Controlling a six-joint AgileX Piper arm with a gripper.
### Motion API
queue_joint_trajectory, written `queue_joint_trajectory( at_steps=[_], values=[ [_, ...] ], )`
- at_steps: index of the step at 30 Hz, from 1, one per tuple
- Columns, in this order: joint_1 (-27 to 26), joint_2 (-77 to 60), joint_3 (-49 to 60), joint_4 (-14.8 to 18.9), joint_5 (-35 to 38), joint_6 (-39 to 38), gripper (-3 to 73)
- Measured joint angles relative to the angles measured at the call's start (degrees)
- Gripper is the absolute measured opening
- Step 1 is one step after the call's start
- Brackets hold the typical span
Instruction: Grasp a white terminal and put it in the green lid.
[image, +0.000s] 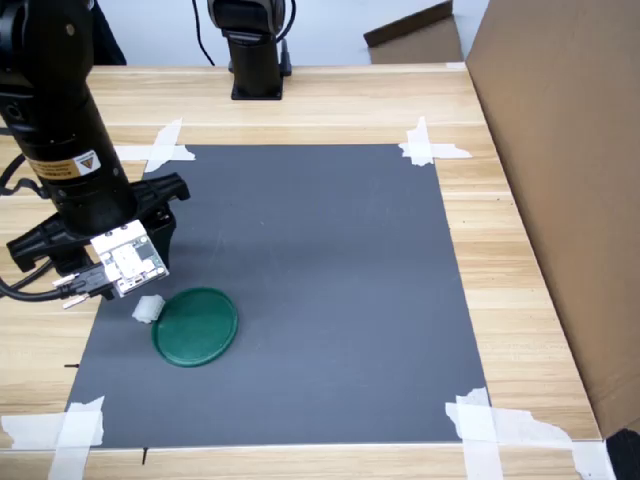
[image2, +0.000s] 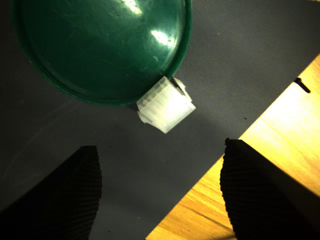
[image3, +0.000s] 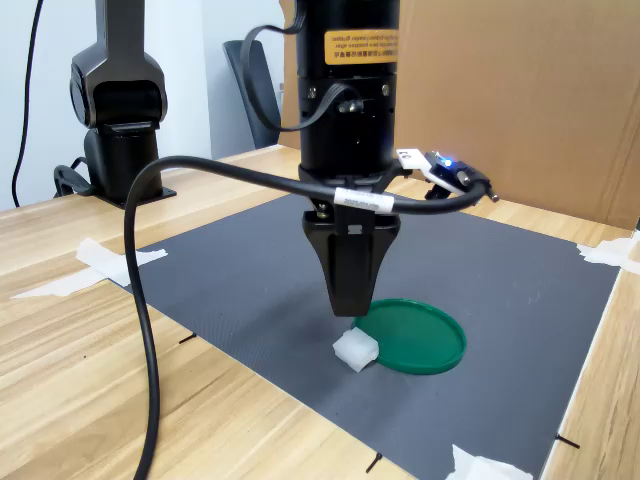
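Observation:
The white terminal (image: 148, 309) (image2: 165, 107) (image3: 356, 350) lies on the dark mat, outside the green lid (image: 195, 326) (image2: 100, 47) (image3: 412, 335) and touching its rim. Nothing lies inside the lid. My gripper (image2: 160, 195) (image3: 352, 305) hangs pointing down a little above the terminal. It is open: in the wrist view the two dark fingers (image2: 60, 195) stand wide apart with only mat and table between them, and the terminal sits just ahead of the gap. In the first exterior view the arm (image: 70, 150) and its wrist camera (image: 125, 260) cover the fingertips.
A dark grey mat (image: 330, 290) is held to the wooden table (image: 500, 260) by white tape (image: 430, 148) at its corners. A cardboard wall (image: 570, 150) stands along the first exterior view's right. My black arm's base (image: 255, 55) stands at the back.

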Motion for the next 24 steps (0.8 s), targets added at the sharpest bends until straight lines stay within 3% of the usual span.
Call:
queue_joint_trajectory(
  at_steps=[12,24],
  values=[
    [-0.17,2.28,0.06,0.00,-2.92,6.36,57.5],
    [-0.47,5.03,0.10,1.57,-4.39,6.61,57.5]
  ],
)
